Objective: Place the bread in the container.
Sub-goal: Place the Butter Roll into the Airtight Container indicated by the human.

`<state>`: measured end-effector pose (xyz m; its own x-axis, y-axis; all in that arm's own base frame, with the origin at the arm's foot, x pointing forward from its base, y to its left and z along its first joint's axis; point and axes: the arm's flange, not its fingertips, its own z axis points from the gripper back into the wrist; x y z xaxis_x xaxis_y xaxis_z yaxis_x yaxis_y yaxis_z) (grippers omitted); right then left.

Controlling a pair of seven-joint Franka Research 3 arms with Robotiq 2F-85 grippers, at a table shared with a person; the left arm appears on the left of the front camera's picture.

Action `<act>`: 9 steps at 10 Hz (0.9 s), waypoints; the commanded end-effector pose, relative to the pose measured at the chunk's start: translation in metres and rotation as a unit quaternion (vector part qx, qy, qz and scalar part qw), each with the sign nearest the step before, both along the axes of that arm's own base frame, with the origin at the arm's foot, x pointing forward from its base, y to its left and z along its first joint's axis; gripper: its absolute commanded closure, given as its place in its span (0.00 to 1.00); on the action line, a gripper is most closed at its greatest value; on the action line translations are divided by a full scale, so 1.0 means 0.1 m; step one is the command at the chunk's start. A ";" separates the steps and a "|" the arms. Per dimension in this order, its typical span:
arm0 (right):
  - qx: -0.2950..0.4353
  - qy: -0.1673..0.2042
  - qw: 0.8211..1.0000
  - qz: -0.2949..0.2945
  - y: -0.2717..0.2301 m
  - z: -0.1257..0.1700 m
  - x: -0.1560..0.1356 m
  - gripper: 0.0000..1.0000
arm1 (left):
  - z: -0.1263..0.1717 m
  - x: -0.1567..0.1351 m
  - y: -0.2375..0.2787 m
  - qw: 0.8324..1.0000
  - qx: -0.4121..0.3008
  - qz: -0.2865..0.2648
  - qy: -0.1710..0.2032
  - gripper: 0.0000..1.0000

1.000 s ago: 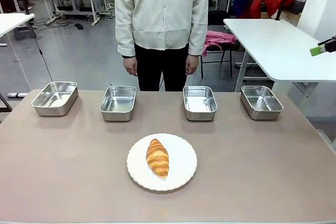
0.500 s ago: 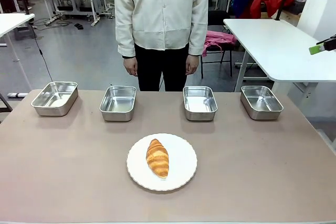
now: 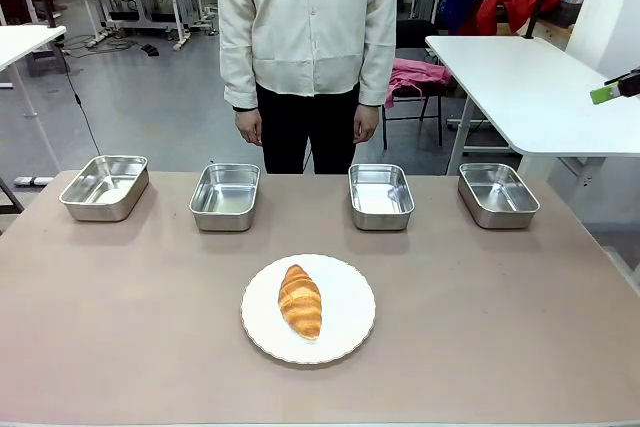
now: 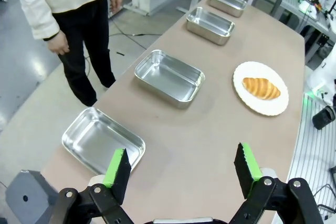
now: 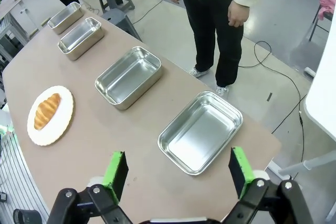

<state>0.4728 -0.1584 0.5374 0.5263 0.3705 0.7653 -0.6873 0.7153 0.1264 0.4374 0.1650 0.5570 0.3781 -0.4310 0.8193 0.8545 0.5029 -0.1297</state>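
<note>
Left gripper [image 4: 181, 169]: jaws wide, empty, above beige table [image 4: 210, 145]; end tray [image 4: 102, 140] just ahead of one finger. Right gripper [image 5: 178, 169]: jaws wide, empty; opposite end tray [image 5: 200, 131] just ahead. Bread [image 3: 300, 300]: on white plate [image 3: 350, 337], well ahead of both grippers. Person [image 3: 308, 27] at far edge; grey floor [image 3: 150, 107], white side table [image 3: 520, 77] behind.

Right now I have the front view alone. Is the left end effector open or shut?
Observer: Open. In the left wrist view the left end effector has its jaws wide apart with nothing between them.
Operator: And the right one?
Observer: The right end effector is open and empty too. Its wrist view looks down past it at the tray at the right end of the row.
</note>
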 end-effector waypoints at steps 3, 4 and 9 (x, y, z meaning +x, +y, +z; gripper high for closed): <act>0.004 -0.004 1.000 0.003 0.02 0.00 -0.02 0.00 | 0.01 -0.02 0.00 1.000 0.006 -0.005 -0.001 0.00; 0.004 -0.004 1.000 0.003 0.02 0.00 -0.02 0.00 | 0.01 -0.02 0.00 1.000 0.006 -0.005 -0.001 0.00; 0.004 -0.004 1.000 0.003 0.02 0.00 -0.02 0.00 | 0.01 -0.02 0.00 1.000 0.006 -0.005 -0.001 0.00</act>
<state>0.4728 -0.1581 0.5374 0.5263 0.3710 0.7651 -0.6877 0.7149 0.1264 0.4375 0.1646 0.5570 0.3779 -0.4318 0.8190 0.8548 0.5025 -0.1295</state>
